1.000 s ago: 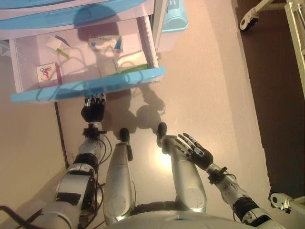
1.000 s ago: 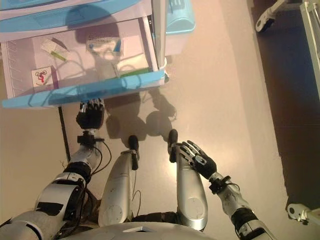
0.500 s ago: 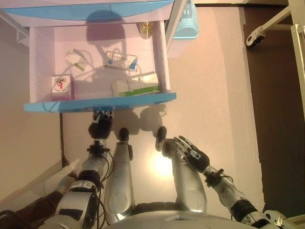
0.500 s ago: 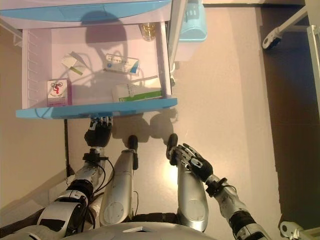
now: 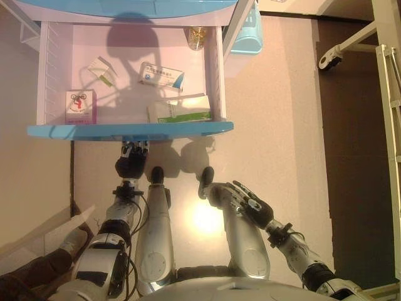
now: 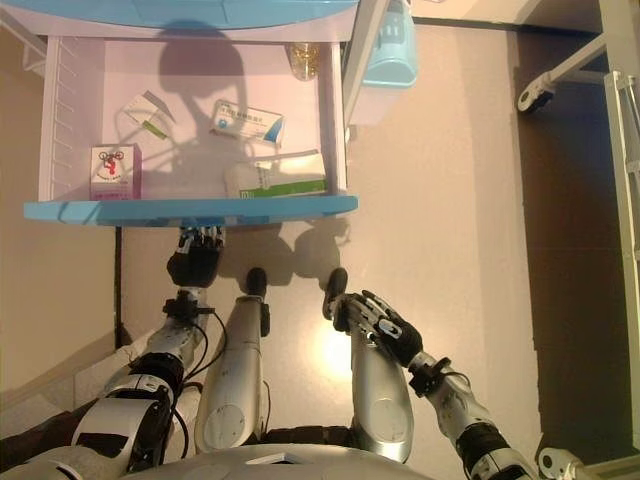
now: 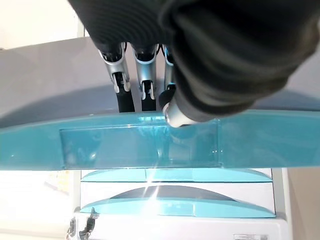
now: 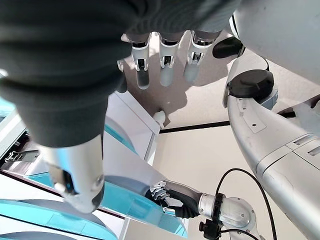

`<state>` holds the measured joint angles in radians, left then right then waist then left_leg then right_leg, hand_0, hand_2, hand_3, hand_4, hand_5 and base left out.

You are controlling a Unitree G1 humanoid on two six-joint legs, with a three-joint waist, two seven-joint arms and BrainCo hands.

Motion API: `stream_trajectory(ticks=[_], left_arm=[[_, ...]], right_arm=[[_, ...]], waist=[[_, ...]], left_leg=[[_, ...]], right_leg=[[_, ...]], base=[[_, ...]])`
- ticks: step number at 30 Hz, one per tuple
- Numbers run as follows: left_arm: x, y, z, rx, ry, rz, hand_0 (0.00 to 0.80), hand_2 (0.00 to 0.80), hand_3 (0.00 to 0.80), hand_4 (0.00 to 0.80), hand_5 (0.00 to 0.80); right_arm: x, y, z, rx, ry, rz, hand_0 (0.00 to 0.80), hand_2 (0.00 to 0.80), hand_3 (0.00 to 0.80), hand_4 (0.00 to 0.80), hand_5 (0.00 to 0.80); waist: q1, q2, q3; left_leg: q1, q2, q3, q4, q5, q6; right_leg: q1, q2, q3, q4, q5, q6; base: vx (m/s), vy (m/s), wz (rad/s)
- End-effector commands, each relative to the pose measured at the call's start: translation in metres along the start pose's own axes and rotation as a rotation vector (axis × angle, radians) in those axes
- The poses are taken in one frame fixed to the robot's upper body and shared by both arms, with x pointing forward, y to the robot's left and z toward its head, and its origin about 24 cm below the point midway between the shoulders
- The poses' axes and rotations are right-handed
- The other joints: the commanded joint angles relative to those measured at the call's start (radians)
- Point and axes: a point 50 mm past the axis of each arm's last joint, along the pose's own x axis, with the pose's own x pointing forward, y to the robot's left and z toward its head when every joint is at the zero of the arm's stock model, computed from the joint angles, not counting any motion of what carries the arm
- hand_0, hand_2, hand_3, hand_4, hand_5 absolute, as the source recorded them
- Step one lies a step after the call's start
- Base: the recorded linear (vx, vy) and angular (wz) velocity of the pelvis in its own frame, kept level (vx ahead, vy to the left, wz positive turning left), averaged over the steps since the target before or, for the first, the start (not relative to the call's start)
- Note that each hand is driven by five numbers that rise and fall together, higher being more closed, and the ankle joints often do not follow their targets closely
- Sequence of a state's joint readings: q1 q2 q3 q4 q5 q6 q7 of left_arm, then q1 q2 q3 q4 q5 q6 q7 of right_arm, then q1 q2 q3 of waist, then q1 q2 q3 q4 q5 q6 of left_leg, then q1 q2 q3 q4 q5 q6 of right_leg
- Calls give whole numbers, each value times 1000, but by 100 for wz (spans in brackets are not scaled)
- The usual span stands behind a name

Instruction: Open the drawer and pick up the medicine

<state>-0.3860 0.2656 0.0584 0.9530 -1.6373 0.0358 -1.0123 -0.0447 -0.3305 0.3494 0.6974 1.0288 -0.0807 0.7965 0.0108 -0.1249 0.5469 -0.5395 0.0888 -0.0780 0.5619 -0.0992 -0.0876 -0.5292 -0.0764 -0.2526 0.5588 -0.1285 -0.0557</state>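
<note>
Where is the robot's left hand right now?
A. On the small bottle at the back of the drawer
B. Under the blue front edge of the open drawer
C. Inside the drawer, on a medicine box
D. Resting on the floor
B: the left hand sits under the drawer front, fingers curled up at its blue edge, with the boxes untouched inside.

The translucent white plastic drawer with a light-blue curved front panel (image 5: pixel 128 130) stands pulled out, its interior exposed from above. Inside lie several medicine packs. A small white-and-pink box (image 5: pixel 81 106) sits at the drawer's left side, near the front. A flat white box with a green stripe (image 5: pixel 179 110) lies close to the front right corner. A white box with blue markings (image 5: pixel 161 75) lies tilted further back, with a small white-and-green sachet (image 5: pixel 101 68) to its left.
</note>
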Motion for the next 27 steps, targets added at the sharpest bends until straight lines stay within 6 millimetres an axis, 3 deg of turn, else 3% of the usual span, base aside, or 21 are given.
stream_trajectory(ticks=[1,20,27], left_arm=[[-84,36,30,25,-66,467,0,0,0,0,0],[-101,52,51,-21,-99,865,0,0,0,0,0],[-110,55,50,46,-17,933,0,0,0,0,0]], right_arm=[[-6,14,-20,50,-7,54,0,0,0,0,0],[-15,4,-18,34,36,20,0,0,0,0,0],[-19,-3,-5,-5,-57,-71,0,0,0,0,0]], waist=[[27,-36,-27],[2,-37,-27],[-3,-39,-27]], left_leg=[[25,-40,83,-110,0,78],[-7,-36,93,-28,-24,79],[5,-32,101,-38,-24,80]], right_leg=[[7,3,-20,252,-204,54],[-23,-7,-1,320,-233,46],[-18,-8,-2,309,-224,52]], base=[[8,3,7],[20,26,3],[36,-5,-2]])
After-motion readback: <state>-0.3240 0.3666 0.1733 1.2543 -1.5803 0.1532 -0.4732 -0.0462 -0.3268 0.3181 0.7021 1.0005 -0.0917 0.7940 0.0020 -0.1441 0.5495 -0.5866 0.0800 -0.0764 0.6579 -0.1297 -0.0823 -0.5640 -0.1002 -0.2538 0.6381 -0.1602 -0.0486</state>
